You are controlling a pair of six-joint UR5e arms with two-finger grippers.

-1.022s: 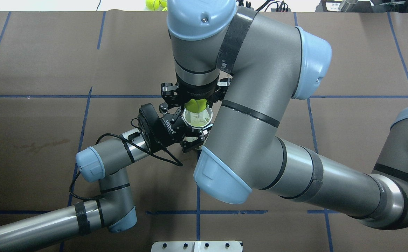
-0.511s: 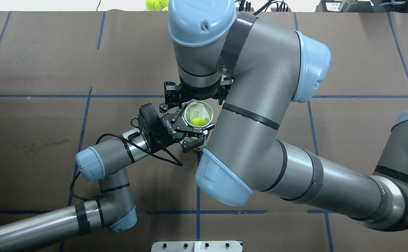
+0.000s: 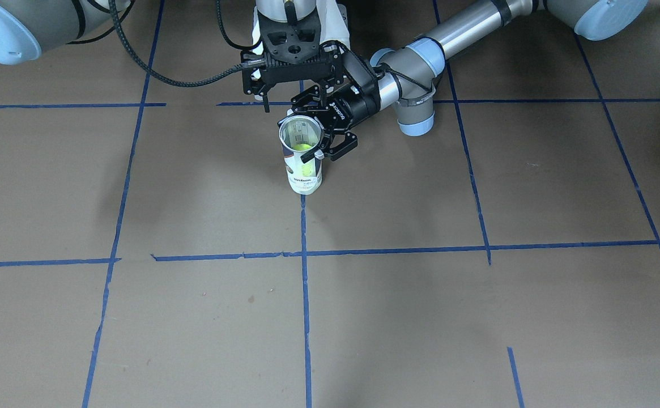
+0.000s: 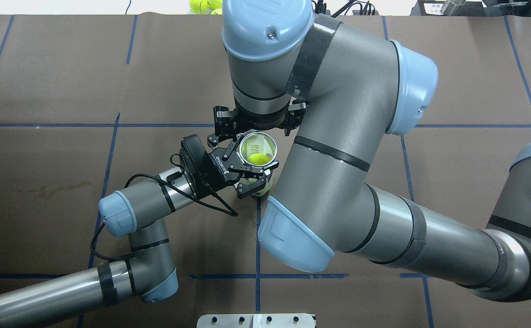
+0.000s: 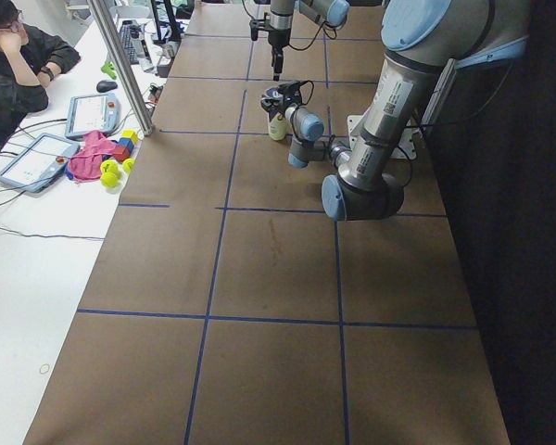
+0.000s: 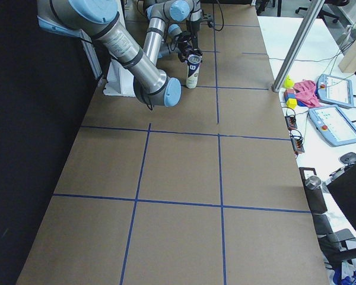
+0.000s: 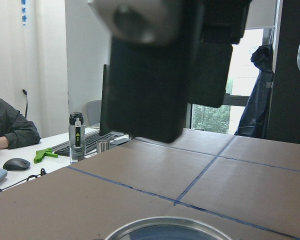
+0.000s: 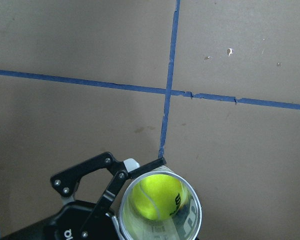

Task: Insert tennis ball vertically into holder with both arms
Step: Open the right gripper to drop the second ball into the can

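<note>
Tube [image 4: 267,143] stood upright on the brown table [image 4: 42,68], its base at the end of a blue tape line [image 3: 306,226] and its mouth open upward. Metal rim showed all round. The front-facing view showed a white and navy label on its wall.

1 yellow-green ball [image 4: 258,159] lay inside the tube, well below the rim. In the right wrist view it sat toward 1 side of the bore, with dark print on its felt.

Left gripper [image 4: 252,158] came in level from the robot's left, its 2 fingers clamped on the tube's upper part just under the rim, 1 on each side. In the right wrist view, 1 black finger [image 8: 110,175] pressed against the tube wall.

Right gripper [image 3: 290,93] hung above and just behind the tube's mouth, pointing straight down. Its jaws were spread wide with nothing between them, clear of the rim. The right arm's big wrist hid most of it from overhead.

In the left wrist view a blurred dark block filled the upper frame, with an arc of the tube's rim along the bottom edge.

Spare yellow balls [image 4: 199,5] lay past the table's far edge. A seated person [image 5: 18,65] was at the side desk.
</note>
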